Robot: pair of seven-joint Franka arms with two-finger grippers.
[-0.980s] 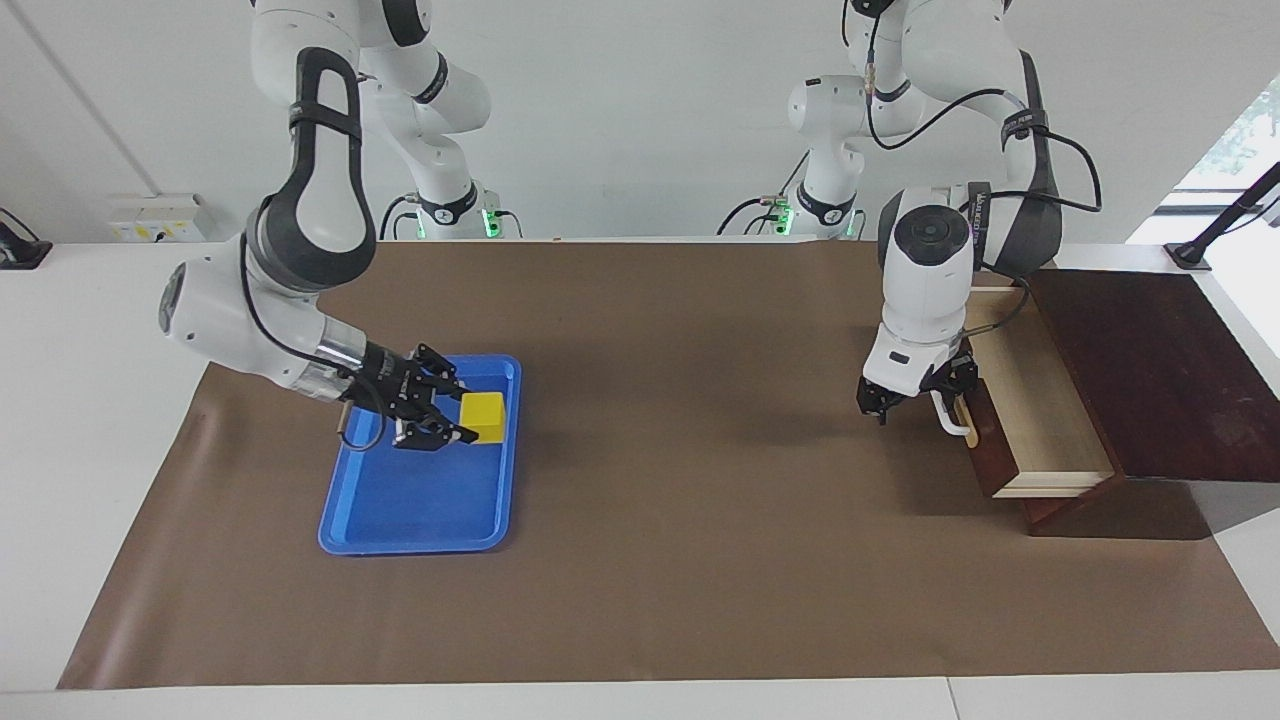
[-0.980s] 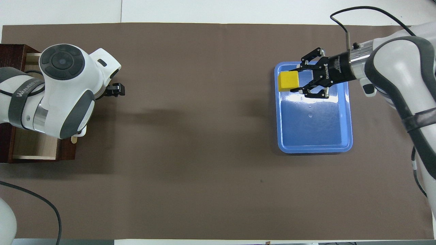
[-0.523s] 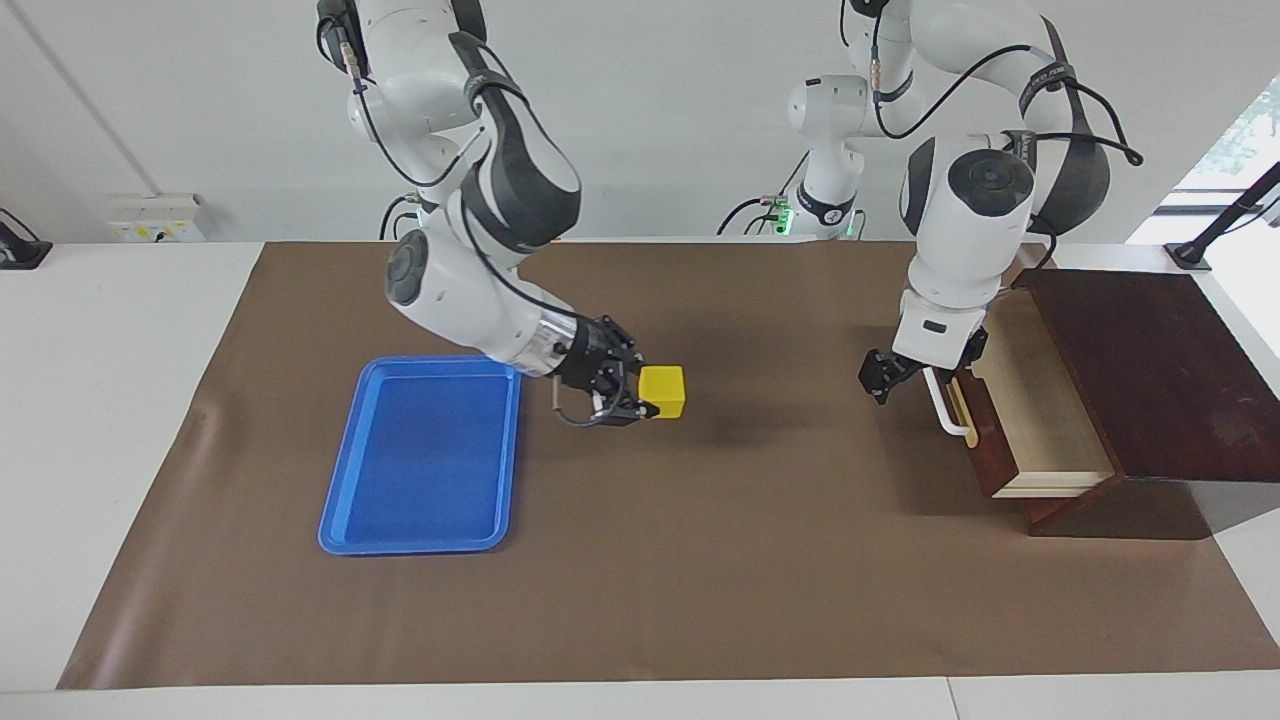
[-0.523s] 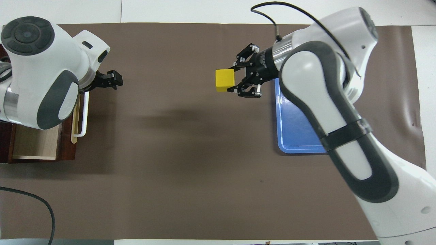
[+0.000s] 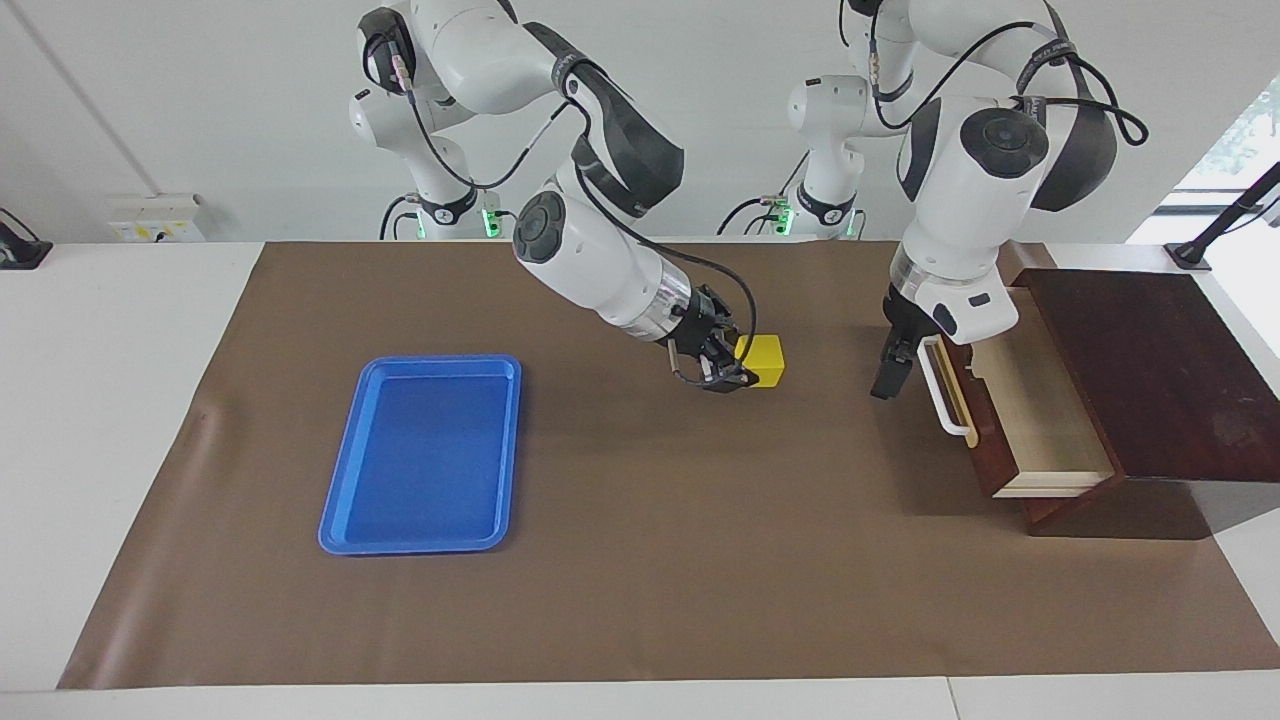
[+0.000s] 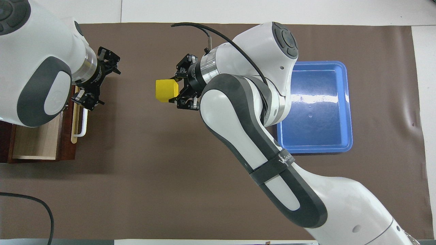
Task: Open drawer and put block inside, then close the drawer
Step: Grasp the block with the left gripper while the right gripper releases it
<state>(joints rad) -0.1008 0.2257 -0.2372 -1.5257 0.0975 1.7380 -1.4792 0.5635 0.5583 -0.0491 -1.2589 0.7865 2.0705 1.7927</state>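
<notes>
Blue tray sits bare toward the right arm's end. Over mid-mat, my right claw is clamped on the yellow block, carried in the air. The open drawer lies straight on toward the left arm's end, its handle running nearer-to-farther across that path. Between block and drawer hangs the left claw, fingers spread, empty, just beside the handle. I reckon it's about to take the block. Lettering on the right arm's band: can't read it.

White wall, bright window, white table under brown mat.
</notes>
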